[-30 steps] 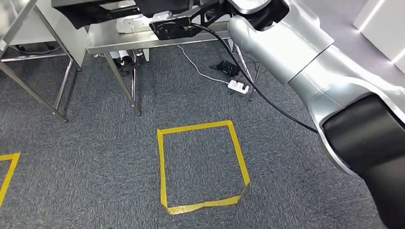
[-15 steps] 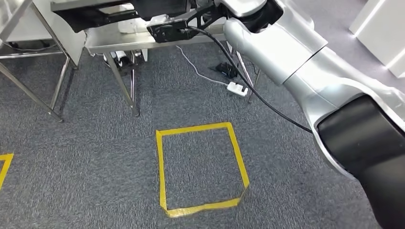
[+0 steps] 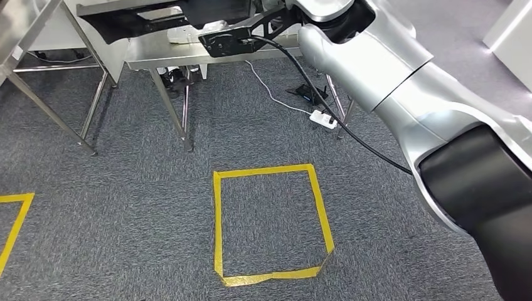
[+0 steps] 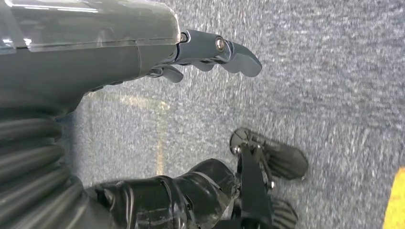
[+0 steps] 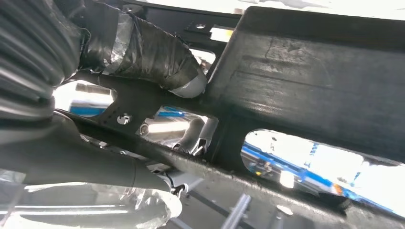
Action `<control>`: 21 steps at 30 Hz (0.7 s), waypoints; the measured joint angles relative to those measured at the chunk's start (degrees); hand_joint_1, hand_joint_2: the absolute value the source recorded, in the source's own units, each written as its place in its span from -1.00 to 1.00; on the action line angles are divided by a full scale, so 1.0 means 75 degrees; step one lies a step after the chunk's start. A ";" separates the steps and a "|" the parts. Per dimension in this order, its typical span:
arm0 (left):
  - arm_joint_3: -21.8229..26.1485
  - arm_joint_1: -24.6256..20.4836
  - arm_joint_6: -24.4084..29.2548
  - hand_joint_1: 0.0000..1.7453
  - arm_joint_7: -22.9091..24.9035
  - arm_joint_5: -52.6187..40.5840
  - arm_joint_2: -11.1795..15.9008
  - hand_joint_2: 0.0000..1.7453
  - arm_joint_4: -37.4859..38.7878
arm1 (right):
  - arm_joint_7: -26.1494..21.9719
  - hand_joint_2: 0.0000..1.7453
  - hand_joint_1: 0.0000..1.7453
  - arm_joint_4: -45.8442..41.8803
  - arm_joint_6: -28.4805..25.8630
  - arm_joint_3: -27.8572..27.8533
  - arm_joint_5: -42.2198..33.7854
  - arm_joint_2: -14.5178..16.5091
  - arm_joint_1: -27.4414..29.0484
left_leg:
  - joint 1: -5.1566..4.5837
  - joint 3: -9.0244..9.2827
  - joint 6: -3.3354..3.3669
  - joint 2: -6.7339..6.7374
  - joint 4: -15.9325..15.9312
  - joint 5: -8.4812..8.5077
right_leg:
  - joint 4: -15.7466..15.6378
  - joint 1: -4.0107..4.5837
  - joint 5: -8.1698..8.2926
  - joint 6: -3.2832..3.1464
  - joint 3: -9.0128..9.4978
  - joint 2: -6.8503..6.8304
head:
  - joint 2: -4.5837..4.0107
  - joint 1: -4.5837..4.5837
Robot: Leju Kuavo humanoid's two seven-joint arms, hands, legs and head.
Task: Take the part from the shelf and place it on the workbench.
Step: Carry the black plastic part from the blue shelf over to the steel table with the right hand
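Note:
The part [image 3: 144,15] is a long black frame with cut-outs, held out at the top of the head view over the front edge of the steel workbench [image 3: 157,58]. My silver right arm [image 3: 376,63] reaches forward to it. In the right wrist view my right hand [image 5: 138,52] grips the part [image 5: 310,76], the taped thumb lying over one bar and the grey fingers under it. My left hand [image 4: 143,52] hangs over the grey carpet with its fingers apart and nothing in it.
A yellow tape square [image 3: 218,219] marks the carpet just ahead, and another tape corner [image 3: 15,226] lies at the left. A white power strip [image 3: 323,118] with its cable lies by the workbench legs. A second steel frame [image 3: 37,37] stands at the far left.
The whole picture has shifted a little right and down, so the camera moved. The black part stays in my right hand above the workbench edge.

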 joint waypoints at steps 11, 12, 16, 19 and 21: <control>-0.0001 -0.0023 0.0005 -1.00 0.0001 -0.0010 0.0007 1.00 -0.0002 | -0.0003 1.00 1.00 0.0012 0.0046 0.0004 -0.0021 -0.0060 0.0041 | -0.0001 -0.0065 -0.0070 0.0256 -0.0294 0.0444 | 0.0026 -0.0022 -0.0210 0.0111 0.0215 -0.0031 | -0.0001 -0.0044; -0.0002 -0.0029 0.0007 -1.00 0.0006 -0.0015 0.0007 1.00 -0.0002 | -0.0003 1.00 1.00 0.0013 0.0045 0.0004 -0.0022 -0.0066 0.0038 | -0.0014 -0.0051 -0.0030 0.0242 -0.0334 0.0437 | 0.0013 -0.0013 -0.0209 0.0149 0.0216 -0.0036 | -0.0001 -0.0042; -0.0003 -0.0030 0.0050 -1.00 0.0177 -0.0139 0.0004 1.00 -0.0002 | 0.0009 1.00 1.00 0.0013 0.0032 0.0003 -0.0023 -0.0076 0.0031 | 0.0046 0.0048 0.0160 0.0240 -0.0448 0.0473 | 0.0569 -0.0006 -0.0556 0.0252 -0.0052 -0.0052 | 0.0000 -0.0007; -0.0003 -0.0035 0.0053 -1.00 0.0247 -0.0173 0.0009 1.00 -0.0003 | 0.0030 1.00 1.00 0.0016 0.0012 0.0005 -0.0020 -0.0080 0.0082 | 0.0026 0.0075 0.0246 0.0234 -0.0440 0.0436 | 0.1996 -0.0009 -0.1071 0.0271 -0.0798 -0.0053 | -0.0001 0.0014; -0.0003 -0.0034 0.0046 -1.00 0.0255 -0.0170 0.0012 1.00 -0.0003 | 0.0061 1.00 1.00 0.0020 -0.0007 0.0009 -0.0009 -0.0084 0.0129 | 0.0023 0.0099 0.0251 0.0206 -0.0409 0.0395 | 0.2012 -0.0013 -0.0850 0.0263 -0.0904 -0.0055 | -0.0001 0.0015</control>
